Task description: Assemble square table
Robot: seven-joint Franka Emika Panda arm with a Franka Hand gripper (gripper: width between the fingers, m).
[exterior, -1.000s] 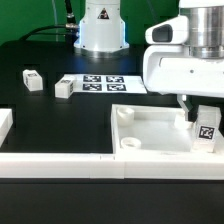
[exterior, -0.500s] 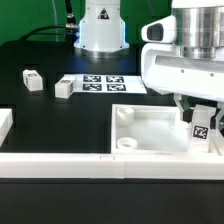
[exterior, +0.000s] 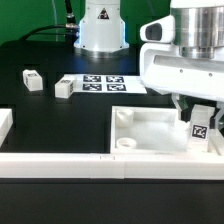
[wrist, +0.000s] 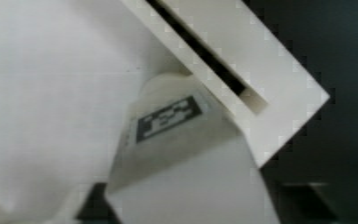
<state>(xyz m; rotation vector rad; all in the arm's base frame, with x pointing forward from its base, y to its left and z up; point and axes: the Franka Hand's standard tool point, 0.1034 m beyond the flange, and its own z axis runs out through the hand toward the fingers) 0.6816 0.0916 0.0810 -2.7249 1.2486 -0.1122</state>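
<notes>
The white square tabletop lies tray-side up on the black table, with a round socket showing at its near left corner. My gripper is shut on a white leg with a black-and-white tag, held upright over the tabletop's right near corner. I cannot tell whether the leg's lower end touches the tabletop. In the wrist view the tagged leg runs between my fingers, over the tabletop's rim. Two loose legs lie on the exterior view's left.
The marker board lies in front of the robot base. A long white border bar runs along the front edge below the tabletop. A second white bar end sits at the left edge.
My gripper has shifted a little toward the exterior view's left with the leg in it, then held almost still. The loose legs have not moved, but the tabletop has shifted slightly left.
</notes>
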